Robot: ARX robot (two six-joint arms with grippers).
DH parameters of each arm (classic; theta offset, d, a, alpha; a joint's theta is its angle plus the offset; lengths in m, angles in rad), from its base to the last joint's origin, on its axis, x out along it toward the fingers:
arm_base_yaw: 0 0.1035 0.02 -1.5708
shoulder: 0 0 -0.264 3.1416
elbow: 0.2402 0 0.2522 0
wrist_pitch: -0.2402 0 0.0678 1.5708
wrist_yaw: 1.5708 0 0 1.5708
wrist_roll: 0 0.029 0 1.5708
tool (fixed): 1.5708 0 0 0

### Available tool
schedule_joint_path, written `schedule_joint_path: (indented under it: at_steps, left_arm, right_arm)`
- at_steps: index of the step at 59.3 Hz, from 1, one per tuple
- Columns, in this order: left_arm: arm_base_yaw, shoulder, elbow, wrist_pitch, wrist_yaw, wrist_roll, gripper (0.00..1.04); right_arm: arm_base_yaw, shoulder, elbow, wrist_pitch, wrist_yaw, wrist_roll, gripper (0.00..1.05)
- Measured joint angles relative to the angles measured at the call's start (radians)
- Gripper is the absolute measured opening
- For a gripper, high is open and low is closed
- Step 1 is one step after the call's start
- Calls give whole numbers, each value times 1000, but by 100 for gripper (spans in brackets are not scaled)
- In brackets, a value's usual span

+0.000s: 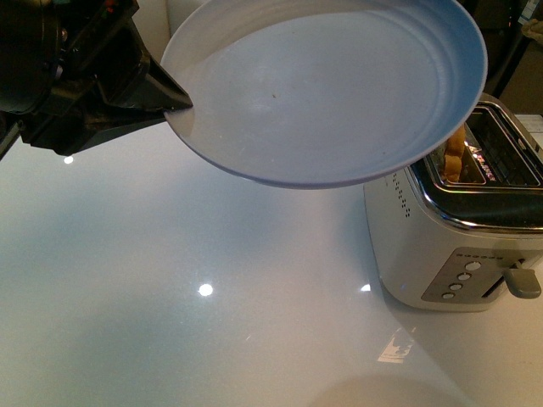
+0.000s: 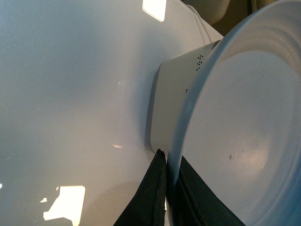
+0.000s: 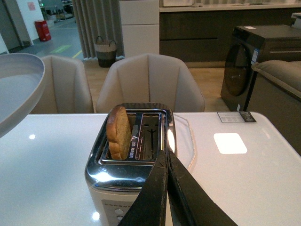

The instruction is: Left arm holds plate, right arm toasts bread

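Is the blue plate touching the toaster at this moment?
Apart. The right wrist view shows it plainly: a strip of bare table is visible between the plate and the toaster.

Counted on one white table (image 1: 170, 297): one plate (image 1: 322, 93), one toaster (image 1: 407, 246) with two slots (image 3: 151, 136), one bread slice (image 3: 118, 133), four round buttons (image 1: 466, 275), one lever (image 1: 523, 281); beyond, two pale chairs (image 3: 150, 82), one basket (image 3: 105, 51), one dark washing machine (image 3: 237, 70).
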Motion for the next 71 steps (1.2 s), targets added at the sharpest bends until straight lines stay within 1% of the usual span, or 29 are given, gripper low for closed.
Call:
schedule_joint_path:
  at_steps: [6,10,14,17,21,24,25,28,32,35,38,43,46,48,51,54,61,68,71]
  left_arm:
    - [-1,0,0,0,0,0,3]
    - [-1,0,0,0,0,0,3]
    - [-1,0,0,0,0,0,3]
    - [-1,0,0,0,0,0,3]
    - [-1,0,0,0,0,0,3]
    - [-1,0,0,0,0,0,3]
    - [-1,0,0,0,0,0,3]
    - [-1,0,0,0,0,0,3]
    - [-1,0,0,0,0,0,3]
    - [-1,0,0,0,0,0,3]
    - [-1,0,0,0,0,0,3]
    - [-2,0,1,-2,-10,-2,3]
    - [-14,0,25,-77,-132,-37,3]
    - [-18,0,31,-97,-187,-46,3]
    - [-17,0,32,-104,-209,-61,3]
    - [-10,0,34,-104,-207,-72,3]
    - [19,0,41,-96,-162,-83,3]
    - [91,2,41,-65,-125,-55,3]
    - [147,14,37,-35,-98,-24,3]
  right_arm:
    - [0,-2,0,-2,0,0,2]
    - [0,-3,0,-2,0,0,16]
    - [0,-3,0,-2,0,0,26]
    - [0,-3,0,-2,0,0,37]
    - [0,-3,0,-2,0,0,47]
    - [0,-3,0,-2,0,0,58]
    - [0,-3,0,-2,0,0,59]
    - [0,-3,0,-2,0,0,70]
    - [0,-3,0,-2,0,0,80]
    - [0,-3,0,-2,0,0,90]
    - [0,-3,0,-2,0,0,97]
    - [0,-3,0,-2,0,0,96]
    - [0,-3,0,-2,0,0,96]
    - [0,-3,0,-2,-1,0,96]
    - [0,-3,0,-2,0,0,96]
    - [0,-4,0,-2,0,0,96]
    - [0,-4,0,-2,0,0,96]
    - [0,-4,0,-3,0,0,96]
    - [0,-4,0,-2,0,0,96]
